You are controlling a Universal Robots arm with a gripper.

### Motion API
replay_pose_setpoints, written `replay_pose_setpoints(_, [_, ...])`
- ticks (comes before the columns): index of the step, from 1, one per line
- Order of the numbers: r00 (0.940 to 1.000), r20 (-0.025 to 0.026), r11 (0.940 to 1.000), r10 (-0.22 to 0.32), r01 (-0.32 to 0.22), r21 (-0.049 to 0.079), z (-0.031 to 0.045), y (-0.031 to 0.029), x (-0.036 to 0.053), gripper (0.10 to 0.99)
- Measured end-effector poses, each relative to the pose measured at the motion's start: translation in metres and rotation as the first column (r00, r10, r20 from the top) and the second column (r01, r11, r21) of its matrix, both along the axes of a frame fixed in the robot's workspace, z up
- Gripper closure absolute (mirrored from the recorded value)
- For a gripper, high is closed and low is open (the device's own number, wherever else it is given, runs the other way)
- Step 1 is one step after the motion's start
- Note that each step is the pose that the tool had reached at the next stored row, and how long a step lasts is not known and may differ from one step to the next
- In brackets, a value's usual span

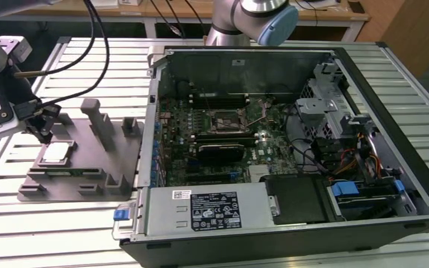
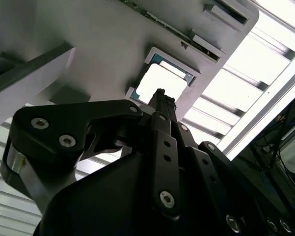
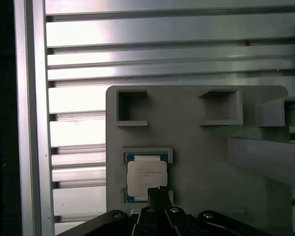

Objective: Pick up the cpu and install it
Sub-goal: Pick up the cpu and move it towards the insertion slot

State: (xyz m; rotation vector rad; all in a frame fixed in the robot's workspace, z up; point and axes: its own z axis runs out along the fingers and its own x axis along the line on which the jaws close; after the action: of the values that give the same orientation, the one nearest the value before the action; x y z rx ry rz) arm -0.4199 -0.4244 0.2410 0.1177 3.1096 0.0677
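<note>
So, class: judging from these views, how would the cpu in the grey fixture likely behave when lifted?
The cpu looks thin and flat, so probably stiff and light. Its shiny metal top may be slippery. Lying flat in a pocket of the grey fixture, it seems unlikely to roll or tip.

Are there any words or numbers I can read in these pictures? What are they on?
The black label on the power supply: print too small to read.
The white sticker beside it: too small to read.
The cpu top: faint print, too blurred to read.
</note>
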Motion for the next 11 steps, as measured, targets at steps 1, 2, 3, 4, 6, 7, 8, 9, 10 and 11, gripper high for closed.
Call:
replay_pose_setpoints(1, [1.0000,-0.0008,1.0000,0.000,0.000,0.000,-0.0018,0.0000,0.0000,0.980])
replay_pose_setpoints(2, [1.0000,-0.0016,1.0000,0.000,0.000,0.000,-0.0036,0.0000,-0.0001,0.980])
replay_pose_setpoints(3, [1.0000,-0.0024,1.0000,0.000,0.000,0.000,-0.0054,0.0000,-0.0001,0.980])
replay_pose_setpoints(4, [1.0000,-0.0035,1.0000,0.000,0.000,0.000,-0.0073,0.0000,-0.0001,0.980])
replay_pose_setpoints(6, [1.0000,-0.0058,1.0000,0.000,0.000,0.000,-0.0110,0.0000,-0.0001,0.980])
replay_pose_setpoints(7, [1.0000,-0.0072,1.0000,0.000,0.000,0.000,-0.0128,0.0000,-0.0001,0.980])
replay_pose_setpoints(8, [1.0000,-0.0085,1.0000,0.000,0.000,0.000,-0.0146,0.0000,-0.0001,0.980])
replay_pose_setpoints(9, [1.0000,-0.0098,1.0000,0.000,0.000,0.000,-0.0164,0.0000,-0.0001,0.980])
replay_pose_setpoints(10, [0.9999,-0.0112,1.0000,0.000,0.000,0.000,-0.0183,0.0000,-0.0001,0.980])
replay_pose_setpoints(11, [0.9999,-0.0123,1.0000,0.000,0.000,0.000,-0.0202,0.0000,-0.0001,0.980])
